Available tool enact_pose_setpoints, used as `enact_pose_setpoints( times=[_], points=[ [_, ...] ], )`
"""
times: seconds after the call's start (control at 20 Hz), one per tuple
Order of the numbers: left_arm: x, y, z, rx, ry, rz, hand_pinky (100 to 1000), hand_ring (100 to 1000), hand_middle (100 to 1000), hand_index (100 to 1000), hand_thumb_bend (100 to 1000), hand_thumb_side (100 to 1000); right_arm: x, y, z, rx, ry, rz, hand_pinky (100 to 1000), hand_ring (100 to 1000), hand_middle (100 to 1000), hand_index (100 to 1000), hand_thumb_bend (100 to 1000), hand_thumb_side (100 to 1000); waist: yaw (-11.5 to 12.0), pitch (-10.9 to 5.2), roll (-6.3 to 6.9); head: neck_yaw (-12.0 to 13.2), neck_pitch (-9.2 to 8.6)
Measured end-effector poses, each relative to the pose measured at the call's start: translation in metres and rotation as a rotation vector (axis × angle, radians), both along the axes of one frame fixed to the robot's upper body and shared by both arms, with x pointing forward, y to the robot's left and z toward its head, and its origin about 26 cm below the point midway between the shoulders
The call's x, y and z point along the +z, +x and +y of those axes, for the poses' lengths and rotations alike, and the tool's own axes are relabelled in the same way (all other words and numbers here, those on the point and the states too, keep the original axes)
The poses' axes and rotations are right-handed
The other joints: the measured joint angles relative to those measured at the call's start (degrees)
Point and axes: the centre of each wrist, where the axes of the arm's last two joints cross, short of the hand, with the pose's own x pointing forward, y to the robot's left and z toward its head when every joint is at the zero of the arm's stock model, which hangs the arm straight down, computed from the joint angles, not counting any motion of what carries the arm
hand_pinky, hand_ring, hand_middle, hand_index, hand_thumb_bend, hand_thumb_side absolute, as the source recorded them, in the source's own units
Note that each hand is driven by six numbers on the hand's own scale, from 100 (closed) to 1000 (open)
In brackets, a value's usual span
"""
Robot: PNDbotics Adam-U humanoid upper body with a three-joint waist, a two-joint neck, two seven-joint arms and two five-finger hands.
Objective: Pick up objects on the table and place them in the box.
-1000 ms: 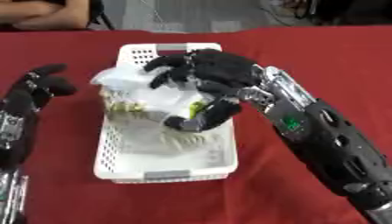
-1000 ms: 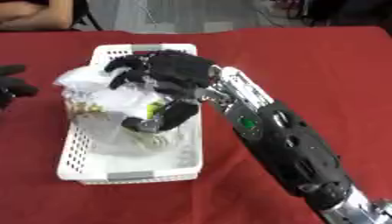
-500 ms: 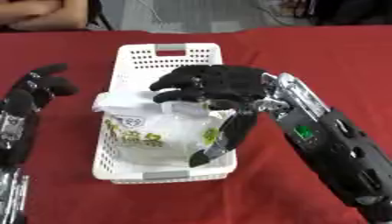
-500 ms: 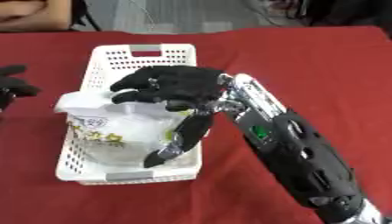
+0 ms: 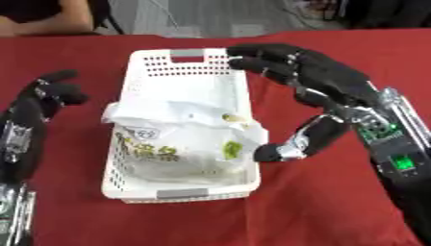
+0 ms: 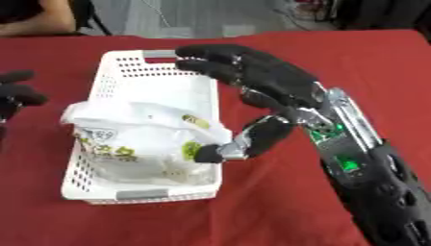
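A white plastic bag with green print (image 5: 181,146) lies in the near half of the white perforated basket (image 5: 192,67) on the red table. My right hand (image 5: 324,91) hovers just right of the basket with fingers spread and straight, open and holding nothing; its thumb tip is beside the bag at the basket's right wall. My left hand (image 5: 42,103) rests at the left edge, left of the basket, fingers loosely curled upward and holding nothing.
The red tablecloth (image 5: 336,202) stretches around the basket. A person's arm (image 5: 50,17) lies at the far left edge of the table. Grey floor shows beyond the far edge.
My right hand has let go of the bag and drawn back right and up from over the basket. The bag now lies settled in the basket's near half. The left hand stayed put.
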Motion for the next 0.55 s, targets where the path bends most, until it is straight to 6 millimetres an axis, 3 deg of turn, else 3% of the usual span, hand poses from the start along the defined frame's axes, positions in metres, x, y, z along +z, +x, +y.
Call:
enact_pose_setpoints(
  times=[0.3,0.55],
  points=[
    [0.0,0.0,0.001,0.007,-0.002,-0.003,721,633,835,739,805,1000,-0.01,-0.015,-0.044,-0.204,0.359,-0.072,687,802,878,970,545,953,-0.9,0.0,0.33,0.5,-0.44],
    [0.0,0.0,0.002,0.013,-0.004,-0.004,721,633,835,739,804,1000,-0.035,-0.021,-0.061,-0.36,0.508,-0.038,639,785,866,976,544,925,-1.3,0.01,0.49,0.5,-0.5]
  ],
)
